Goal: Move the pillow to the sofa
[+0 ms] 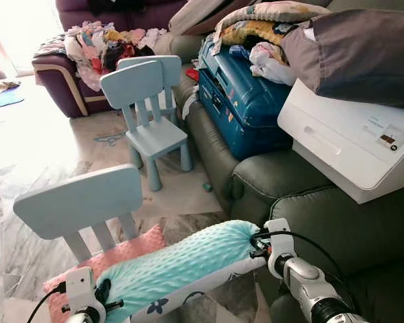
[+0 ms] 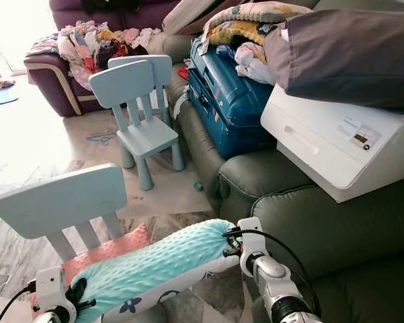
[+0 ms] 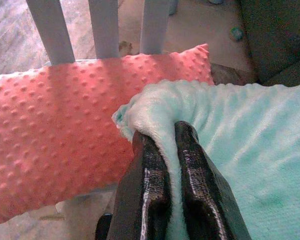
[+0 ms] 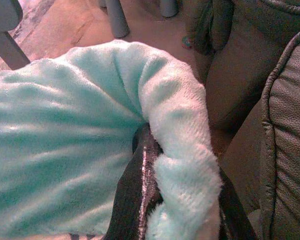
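- Two grippers hold one object: the mint-green pillow [image 1: 181,262], a dimpled plush cushion with a white patterned underside, carried between them in front of the robot.
- Left gripper [image 3: 170,150]: its black fingers [image 3: 149,185] are closed tight on a bunched corner of the pillow, with fabric pinched between them.
- Right gripper [image 4: 159,165]: it is clamped on the opposite end of the pillow; plush fabric folds over one finger and hides most of it.
- Pillow position: it is raised above the seat of the near light-blue child's chair [image 1: 81,202], spanning from that chair toward the green sofa [image 1: 336,222]. Its right end is just beside the sofa's front, not resting on it.
- Pink pillow [image 3: 55,130]: it has the same dimpled texture and lies on the near chair's seat against the back slats, partly under the mint pillow's left end.
- Sofa load: a white appliance [image 1: 349,141] sits on the armrest and cushion, a blue suitcase [image 1: 242,94] lies further along, and a grey cushion [image 1: 363,54] and folded bedding [image 1: 255,23] are stacked on top.
- Second light-blue chair [image 1: 148,108]: it stands on the floor further back, beside the sofa.
- Purple sofa [image 1: 60,81]: it stands at the far end and is heaped with clothes [image 1: 107,44].
- Floor: marbled tile, with a small teal object [image 1: 206,186] near the sofa base.
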Motion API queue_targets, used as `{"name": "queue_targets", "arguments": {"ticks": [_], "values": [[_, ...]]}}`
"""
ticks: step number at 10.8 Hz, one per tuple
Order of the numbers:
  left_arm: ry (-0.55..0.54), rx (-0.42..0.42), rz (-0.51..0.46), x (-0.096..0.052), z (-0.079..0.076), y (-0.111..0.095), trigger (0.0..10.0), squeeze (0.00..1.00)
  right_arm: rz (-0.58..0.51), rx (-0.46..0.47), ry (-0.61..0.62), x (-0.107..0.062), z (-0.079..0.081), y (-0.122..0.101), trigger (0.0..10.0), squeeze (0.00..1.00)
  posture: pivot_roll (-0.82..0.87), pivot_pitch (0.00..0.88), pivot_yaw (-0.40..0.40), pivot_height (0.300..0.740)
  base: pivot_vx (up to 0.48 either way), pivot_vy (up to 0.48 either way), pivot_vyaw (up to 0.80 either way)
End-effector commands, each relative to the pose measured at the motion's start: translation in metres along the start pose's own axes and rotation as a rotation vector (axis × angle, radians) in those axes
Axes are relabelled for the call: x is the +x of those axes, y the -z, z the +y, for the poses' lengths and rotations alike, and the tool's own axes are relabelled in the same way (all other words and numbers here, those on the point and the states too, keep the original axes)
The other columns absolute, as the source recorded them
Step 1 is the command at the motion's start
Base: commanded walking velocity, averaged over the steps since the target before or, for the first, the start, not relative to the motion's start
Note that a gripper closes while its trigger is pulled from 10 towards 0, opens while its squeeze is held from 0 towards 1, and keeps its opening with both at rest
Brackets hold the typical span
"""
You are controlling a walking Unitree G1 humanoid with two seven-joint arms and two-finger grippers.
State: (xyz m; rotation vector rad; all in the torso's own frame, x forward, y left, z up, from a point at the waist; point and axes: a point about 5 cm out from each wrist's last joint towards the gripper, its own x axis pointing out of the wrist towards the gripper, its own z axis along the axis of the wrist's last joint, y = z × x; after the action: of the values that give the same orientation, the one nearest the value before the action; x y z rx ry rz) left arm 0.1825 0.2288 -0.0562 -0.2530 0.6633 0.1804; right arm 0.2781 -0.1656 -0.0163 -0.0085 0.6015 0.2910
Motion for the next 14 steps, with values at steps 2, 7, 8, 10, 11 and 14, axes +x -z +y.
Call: {"name": "queue_targets", "arguments": {"ticks": [2, 7, 8, 10, 11, 14], "values": [[-0.023, 0.002, -0.018, -0.0009, 0.0091, -0.0033, 10.0, 0.0, -0.029, 0.0, 0.027, -0.0006, -0.0078, -0.0076, 10.0, 0.0, -0.16, 0.029, 0.046, 0.74, -0.274, 0.0, 0.0], [-0.021, -0.005, -0.022, 0.0004, 0.0085, -0.0035, 10.0, 0.0, -0.032, 0.0, 0.026, -0.0001, -0.0076, -0.009, 10.0, 0.0, -0.16, 0.025, 0.044, 0.74, -0.316, 0.0, 0.0], [-0.02, -0.006, -0.024, 0.0008, 0.0078, -0.0037, 10.0, 0.0, -0.034, -0.001, 0.026, 0.0001, -0.0078, -0.0101, 10.0, 0.0, -0.16, 0.022, 0.043, 0.74, -0.3, 0.0, 0.0], [-0.021, -0.009, -0.025, 0.0014, 0.0077, -0.0039, 10.0, 0.0, -0.037, 0.0, 0.027, 0.0004, -0.0079, -0.0114, 10.0, 0.0, -0.16, 0.019, 0.042, 0.74, -0.298, 0.0, 0.0], [-0.022, -0.015, -0.028, 0.0017, 0.0078, -0.0047, 10.0, 0.0, -0.039, 0.0, 0.026, 0.0008, -0.0078, -0.0125, 10.0, 0.0, -0.16, 0.018, 0.041, 0.74, -0.292, 0.0, 0.0], [-0.024, -0.042, -0.04, 0.0019, 0.0082, -0.0054, 10.0, 0.0, -0.042, 0.002, 0.025, 0.0013, -0.0079, -0.0141, 10.0, 0.0, -0.16, 0.017, 0.042, 0.74, -0.096, 0.0, 0.0]]}}
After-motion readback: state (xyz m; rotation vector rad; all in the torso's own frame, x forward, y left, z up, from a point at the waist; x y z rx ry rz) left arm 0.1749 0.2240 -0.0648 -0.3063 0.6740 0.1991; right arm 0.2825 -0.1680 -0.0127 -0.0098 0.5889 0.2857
